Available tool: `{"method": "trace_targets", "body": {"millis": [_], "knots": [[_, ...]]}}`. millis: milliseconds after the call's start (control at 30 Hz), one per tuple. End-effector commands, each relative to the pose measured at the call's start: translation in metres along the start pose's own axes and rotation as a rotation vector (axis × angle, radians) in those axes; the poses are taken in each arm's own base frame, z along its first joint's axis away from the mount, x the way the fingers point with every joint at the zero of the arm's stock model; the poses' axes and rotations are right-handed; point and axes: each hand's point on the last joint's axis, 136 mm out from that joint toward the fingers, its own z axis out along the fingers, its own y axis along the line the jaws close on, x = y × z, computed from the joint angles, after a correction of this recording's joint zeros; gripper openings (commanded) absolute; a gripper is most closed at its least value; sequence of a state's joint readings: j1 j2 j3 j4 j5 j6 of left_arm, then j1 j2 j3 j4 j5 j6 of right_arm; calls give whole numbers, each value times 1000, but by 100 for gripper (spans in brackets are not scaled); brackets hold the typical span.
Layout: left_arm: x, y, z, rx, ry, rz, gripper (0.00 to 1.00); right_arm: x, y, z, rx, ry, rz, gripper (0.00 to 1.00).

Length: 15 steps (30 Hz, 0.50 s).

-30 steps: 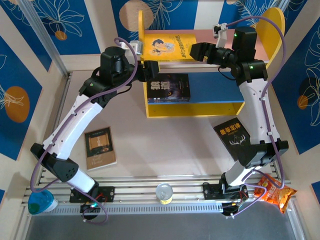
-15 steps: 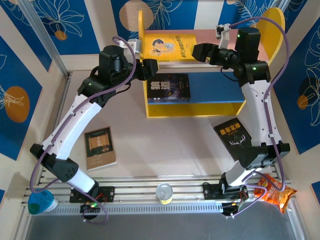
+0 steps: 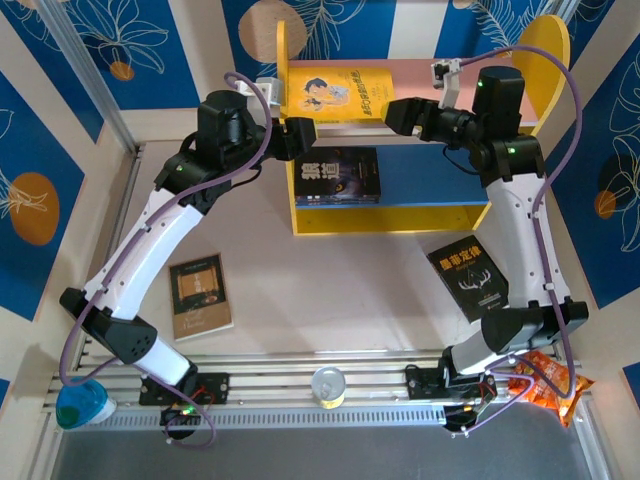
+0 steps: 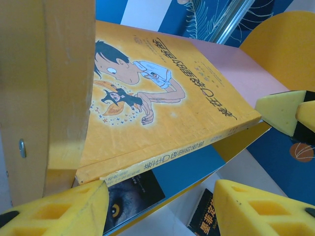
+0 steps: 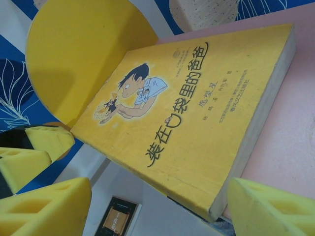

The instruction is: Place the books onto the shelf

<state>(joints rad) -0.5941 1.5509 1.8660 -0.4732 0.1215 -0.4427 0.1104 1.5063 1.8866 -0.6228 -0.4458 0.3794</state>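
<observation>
I see the yellow book point(image 3: 335, 93) lying flat on top of the shelf point(image 3: 548, 50), long axis left-right, spine overhanging the front, my left fingers point(image 4: 54, 211) just below that spine, my right fingers point(image 5: 44, 206) facing its right end, both pairs spread, empty.

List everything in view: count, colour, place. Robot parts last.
shelf: one, yellow sides, pink top board, blue lower board, far middle of table
yellow book: one, yellow, flat on the pink board, left end
wolf book: one, black, flat on the blue board
antler book: one, black, on the table at right
tan book: one, tan, on the table at left
snack bag: one, orange, near right corner
cup: one, teal, near left corner
clear round thing: one, on the near rail, centre
left gripper: one, yellow pads, open, at the yellow book's near left corner
right gripper: one, yellow pads, open, at its right edge
</observation>
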Motion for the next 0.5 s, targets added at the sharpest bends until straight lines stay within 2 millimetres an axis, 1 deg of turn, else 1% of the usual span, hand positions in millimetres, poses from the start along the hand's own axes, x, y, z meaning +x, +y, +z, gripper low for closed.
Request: {"method": "trace_targets", "body": {"millis": [0, 267, 467], "knots": [[-14, -8, -7, 12, -36, 6, 58, 7, 9, -7, -17, 9, 17, 73], [-14, -8, -7, 12, -37, 6, 58, 11, 14, -9, -24, 12, 13, 73], [-15, -9, -6, 19, -39, 10, 58, 13, 17, -6, -36, 19, 12, 73]]}}
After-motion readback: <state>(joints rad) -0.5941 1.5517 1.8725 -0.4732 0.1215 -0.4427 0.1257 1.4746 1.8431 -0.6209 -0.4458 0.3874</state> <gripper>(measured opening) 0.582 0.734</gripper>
